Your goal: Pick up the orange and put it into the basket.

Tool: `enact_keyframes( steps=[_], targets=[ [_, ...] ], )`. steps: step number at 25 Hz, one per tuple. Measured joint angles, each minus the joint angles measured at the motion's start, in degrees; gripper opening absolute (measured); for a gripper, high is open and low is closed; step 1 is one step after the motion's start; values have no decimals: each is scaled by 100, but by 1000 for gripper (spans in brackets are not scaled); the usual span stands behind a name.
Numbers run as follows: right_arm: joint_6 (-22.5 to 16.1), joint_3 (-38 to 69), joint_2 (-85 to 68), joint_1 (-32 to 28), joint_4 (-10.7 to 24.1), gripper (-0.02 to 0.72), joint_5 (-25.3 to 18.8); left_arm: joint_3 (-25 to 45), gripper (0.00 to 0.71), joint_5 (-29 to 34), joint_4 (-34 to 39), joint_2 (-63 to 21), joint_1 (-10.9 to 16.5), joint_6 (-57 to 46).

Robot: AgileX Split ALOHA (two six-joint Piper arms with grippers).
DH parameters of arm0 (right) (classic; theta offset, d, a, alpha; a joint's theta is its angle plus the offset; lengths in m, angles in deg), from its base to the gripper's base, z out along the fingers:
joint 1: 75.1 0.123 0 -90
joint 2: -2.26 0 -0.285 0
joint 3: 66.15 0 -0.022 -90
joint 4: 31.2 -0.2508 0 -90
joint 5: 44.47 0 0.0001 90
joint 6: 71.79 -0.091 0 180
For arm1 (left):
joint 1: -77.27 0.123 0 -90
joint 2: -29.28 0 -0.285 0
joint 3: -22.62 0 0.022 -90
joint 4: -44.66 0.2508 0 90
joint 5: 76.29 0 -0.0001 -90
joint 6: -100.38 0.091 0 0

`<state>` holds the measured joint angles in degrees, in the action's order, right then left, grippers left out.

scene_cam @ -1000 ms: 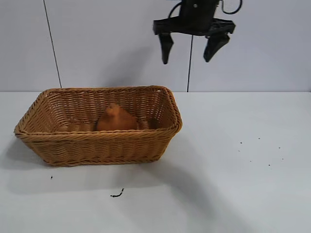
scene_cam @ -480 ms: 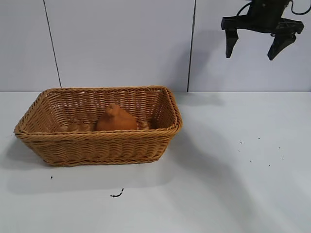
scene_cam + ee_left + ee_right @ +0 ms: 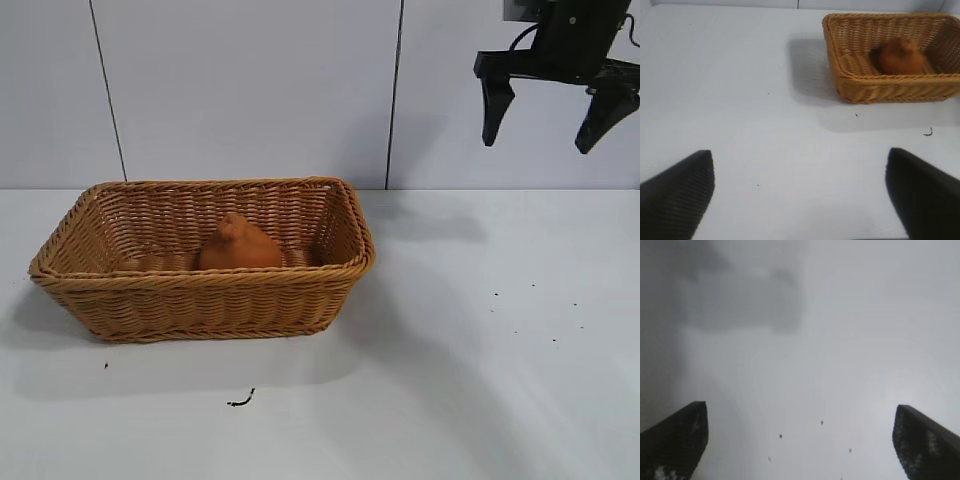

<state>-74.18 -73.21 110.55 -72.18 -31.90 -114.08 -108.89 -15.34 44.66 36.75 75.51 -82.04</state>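
Right gripper: the right gripper (image 3: 547,112) hangs high at the far right of the exterior view, pointing down, fingers spread wide with nothing between them; its own wrist view shows only bare table (image 3: 840,365) below.
Left gripper: the left gripper (image 3: 800,192) sits low over the table at the near left, fingers wide apart and empty, facing the basket from a distance.
Orange from the right gripper: the orange (image 3: 238,246) lies well to the left of and far below the gripper, clear of its fingers.
Orange's place: it rests on the floor of the basket (image 3: 200,300), about the middle, knobby neck up and tipped slightly.
Basket's long axis: it runs left to right across the table, so the fruit has woven wall on all four sides.
Nearer arm: by the exterior view the right gripper is well apart from the basket; how near the left one is I cannot tell.
Task state: judged from this layout, the orange is already delivered, and no further reach toward it seems called for.
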Motion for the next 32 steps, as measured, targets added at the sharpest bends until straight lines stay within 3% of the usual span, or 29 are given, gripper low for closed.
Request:
enact_keyframes(
  steps=[9,18,25,32],
  targets=[
    [80,3091,-3097,0,0,694,13,0,666,0,0,0,0,0],
    [180,5299,-6268,0,0,694,856,0,666,0,0,0,0,0],
    [278,5603,-8468,0,-24,694,1125,0,666,0,0,0,0,0],
    [278,5611,-10019,0,-29,694,1128,0,666,0,0,0,0,0]
  ],
)
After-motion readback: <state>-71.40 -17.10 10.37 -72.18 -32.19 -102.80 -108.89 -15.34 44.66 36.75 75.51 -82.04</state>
